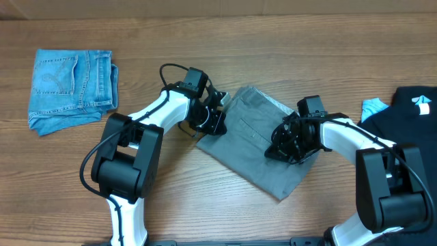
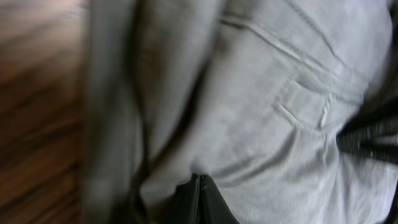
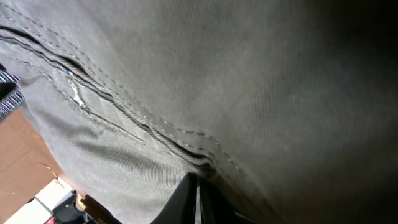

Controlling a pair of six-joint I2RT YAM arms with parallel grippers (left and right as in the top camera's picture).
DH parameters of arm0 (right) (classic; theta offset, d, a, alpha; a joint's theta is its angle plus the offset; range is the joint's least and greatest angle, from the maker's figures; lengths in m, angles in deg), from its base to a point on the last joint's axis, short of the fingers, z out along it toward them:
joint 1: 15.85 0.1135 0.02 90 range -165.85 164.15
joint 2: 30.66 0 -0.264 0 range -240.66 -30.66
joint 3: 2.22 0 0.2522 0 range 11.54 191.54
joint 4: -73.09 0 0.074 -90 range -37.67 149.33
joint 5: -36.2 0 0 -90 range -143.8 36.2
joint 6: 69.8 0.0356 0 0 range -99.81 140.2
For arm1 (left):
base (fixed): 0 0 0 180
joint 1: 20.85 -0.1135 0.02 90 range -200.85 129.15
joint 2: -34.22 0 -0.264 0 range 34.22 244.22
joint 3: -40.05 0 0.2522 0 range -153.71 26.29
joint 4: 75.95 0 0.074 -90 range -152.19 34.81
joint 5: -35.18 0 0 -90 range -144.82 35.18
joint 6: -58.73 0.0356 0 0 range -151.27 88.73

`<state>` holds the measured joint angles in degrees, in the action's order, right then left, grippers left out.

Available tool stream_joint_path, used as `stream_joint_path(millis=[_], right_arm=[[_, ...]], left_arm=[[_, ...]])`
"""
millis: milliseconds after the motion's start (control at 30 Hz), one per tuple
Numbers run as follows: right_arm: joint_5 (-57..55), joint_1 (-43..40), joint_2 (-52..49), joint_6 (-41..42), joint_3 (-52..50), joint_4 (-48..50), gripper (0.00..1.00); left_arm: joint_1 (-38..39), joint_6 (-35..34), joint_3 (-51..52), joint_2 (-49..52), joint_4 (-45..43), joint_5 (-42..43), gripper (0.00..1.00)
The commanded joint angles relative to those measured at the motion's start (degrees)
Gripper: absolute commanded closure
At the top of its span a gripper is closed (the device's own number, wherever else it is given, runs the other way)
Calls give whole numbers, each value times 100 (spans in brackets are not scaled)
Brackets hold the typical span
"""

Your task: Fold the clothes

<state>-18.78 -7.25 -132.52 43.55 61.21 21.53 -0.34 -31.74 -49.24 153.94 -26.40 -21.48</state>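
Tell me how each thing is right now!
Grey shorts, lying slantwise on the table, pinched at both sides.
Denim shorts, folded, lying alone at the left.
Black cloth, heaped at the right edge, partly out of view.
Left jaws, shut on the grey shorts.
Right jaws, shut on the grey shorts.

your overhead view looks straight down on the table point(image 1: 205, 41). both wrist views face the grey shorts point(image 1: 254, 137) from very close, cloth filling each frame; overhead shows those shorts mid-frame.
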Motion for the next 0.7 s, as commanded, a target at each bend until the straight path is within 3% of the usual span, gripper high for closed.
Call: stream_joint_path(millis=[0, 267, 333, 467, 500, 667], right_arm=[[-146, -26, -140, 72, -107, -2, 93], [-149, -26, -140, 72, -107, -136, 93], [-146, -26, -140, 72, -107, -155, 93], [-146, -26, -140, 72, -107, -146, 93], [-146, -26, -140, 72, -107, -146, 93], [-146, -26, -140, 72, -107, -149, 93]], left_arm=[[-142, -872, 98, 387, -289, -1139, 96], [-551, -879, -667, -319, 350, -896, 89], [-673, -844, -807, -546, 396, -595, 76], [-813, -664, -863, -730, 363, -131, 20], [-813, -568, -855, -710, 380, -39, 11], [-796, -205, -782, -293, 380, 501, 3]])
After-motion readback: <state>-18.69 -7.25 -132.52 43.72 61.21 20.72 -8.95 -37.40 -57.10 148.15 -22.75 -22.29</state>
